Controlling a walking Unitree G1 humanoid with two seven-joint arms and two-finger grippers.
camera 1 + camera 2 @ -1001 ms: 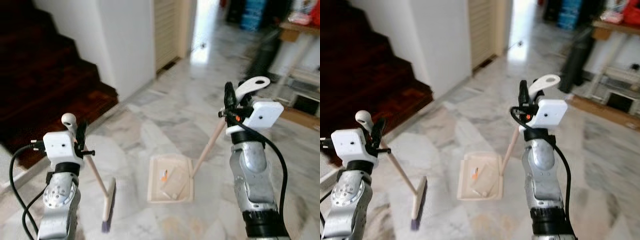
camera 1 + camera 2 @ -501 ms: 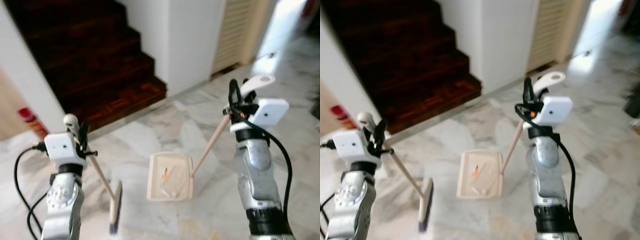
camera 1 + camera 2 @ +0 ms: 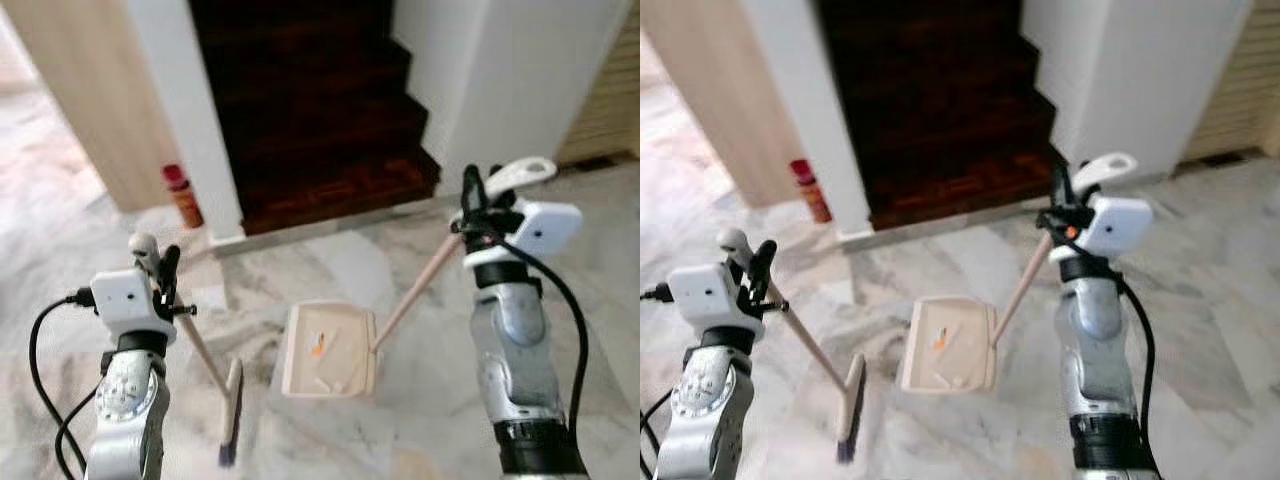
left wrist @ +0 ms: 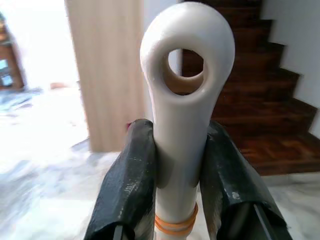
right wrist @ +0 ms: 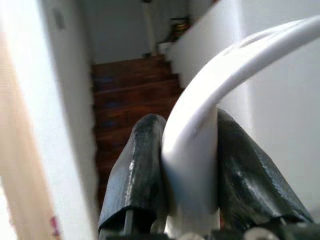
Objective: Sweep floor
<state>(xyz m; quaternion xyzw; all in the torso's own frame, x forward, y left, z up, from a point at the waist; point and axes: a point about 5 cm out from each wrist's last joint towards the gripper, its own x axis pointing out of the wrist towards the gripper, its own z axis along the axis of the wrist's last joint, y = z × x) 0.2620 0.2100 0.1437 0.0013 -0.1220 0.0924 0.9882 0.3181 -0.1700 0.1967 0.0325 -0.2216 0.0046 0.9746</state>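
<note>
The left end effector (image 3: pixel 158 262) pinches the white looped top of the broom (image 3: pixel 214 375), its two black fingers (image 4: pixel 131 185) pressed against either side of the grip. From there the wooden shaft slants down to the brush head, which rests on the marble floor (image 3: pixel 420 420) just left of the dustpan (image 3: pixel 328 351). The pan sits flat on the floor with an orange scrap and some pale debris (image 3: pixel 321 346) inside it. The right end effector (image 3: pixel 478 200) is clamped on the white curved grip of the dustpan's long handle, which rises at an angle to the right of the pan.

The likeliest trouble, in my judgement, is spilling what is already collected: if the right arm lifts or twists the handle, the pan could tip and shed its load back onto the floor. The grip on the curved handle looks narrow, so it could also rotate between the fingers. A broom stroke aimed too hard toward the pan could shove the pan away rather than load it, or the shaft could slip in the left pinch.

Beyond the dustpan stands a dark wooden staircase (image 3: pixel 300 120), with a white wall post (image 3: pixel 190 130) to the pan's far left and a red bottle (image 3: pixel 182 196) at its foot. The bottom stair edge and that bottle would block a long forward sweep.
</note>
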